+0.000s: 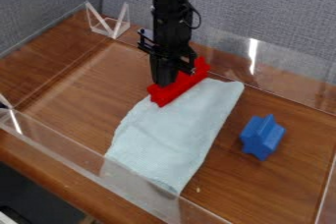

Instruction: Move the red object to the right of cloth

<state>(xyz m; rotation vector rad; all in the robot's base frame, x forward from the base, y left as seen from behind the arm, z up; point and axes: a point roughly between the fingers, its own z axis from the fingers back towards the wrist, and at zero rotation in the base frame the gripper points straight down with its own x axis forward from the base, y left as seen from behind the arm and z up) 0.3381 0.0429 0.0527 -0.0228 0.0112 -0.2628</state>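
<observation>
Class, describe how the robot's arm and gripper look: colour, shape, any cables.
The arm is black, a slim column of boxy segments with small parts, perhaps cables, jutting from its sides. The gripper is black too and narrow, with no markings visible.

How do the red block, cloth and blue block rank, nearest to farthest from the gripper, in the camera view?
1. Red block: right at the gripper, on the cloth's far edge.
2. Cloth: just below, spreading toward the camera.
3. Blue block: off to the lower right.
</observation>
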